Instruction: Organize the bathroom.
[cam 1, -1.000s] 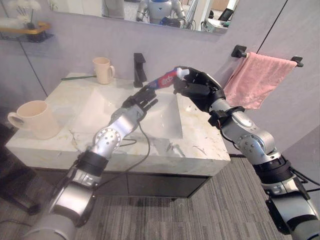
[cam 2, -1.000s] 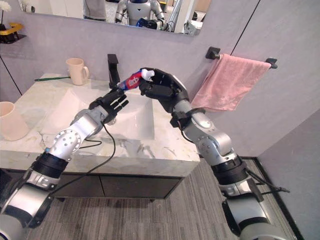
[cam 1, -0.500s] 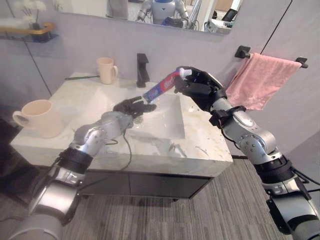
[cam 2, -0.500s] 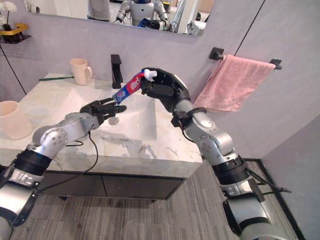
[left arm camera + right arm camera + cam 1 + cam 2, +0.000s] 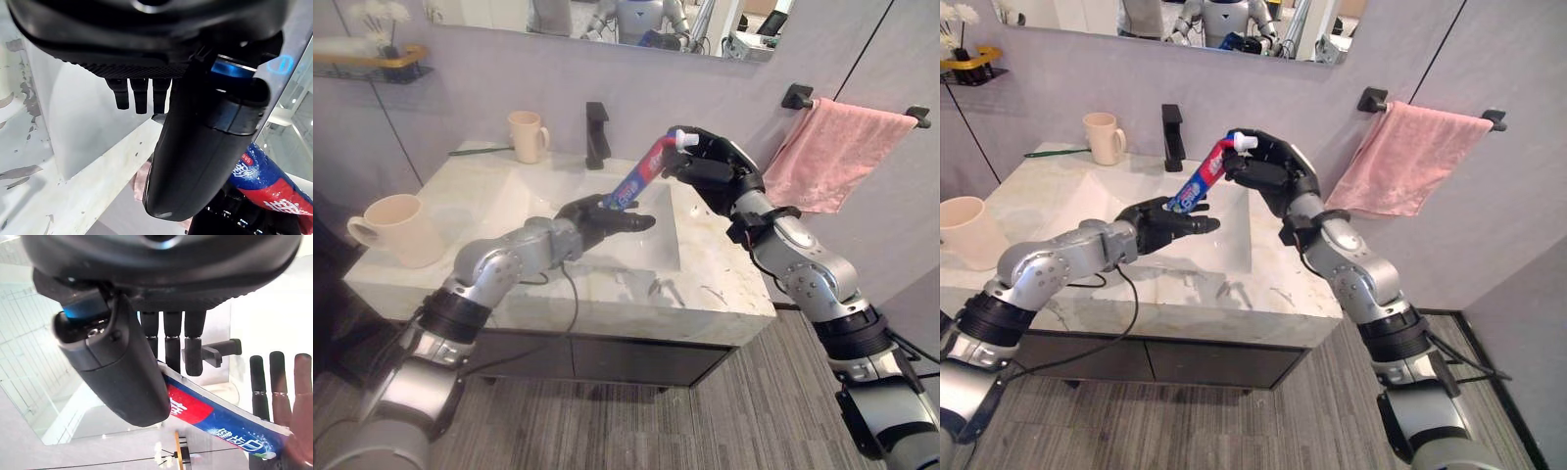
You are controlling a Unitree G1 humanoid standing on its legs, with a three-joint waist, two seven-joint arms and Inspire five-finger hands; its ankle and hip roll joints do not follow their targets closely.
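A red and blue toothpaste tube [image 5: 641, 176] with a white cap slants over the sink basin [image 5: 548, 211]. My right hand [image 5: 715, 166] is shut on its cap end, thumb and fingers pinching the tube [image 5: 220, 423]. My left hand [image 5: 592, 215] lies open under the tube's lower end, fingers straight and pointing right, and the tube's tip touches it by the thumb. In the left wrist view the tube [image 5: 264, 188] shows just past the thumb [image 5: 205, 147].
A black faucet [image 5: 597, 135], a cream mug [image 5: 527, 135] and a green toothbrush [image 5: 481, 150] stand at the back of the marble counter [image 5: 724, 294]. A larger cream mug [image 5: 396, 230] sits front left. A pink towel [image 5: 847, 157] hangs on the wall rail at right.
My left hand dropped away from the tube's end, then came back up under it with fingers spread. The right hand tilted the tube steeper. The camera shifted slightly.
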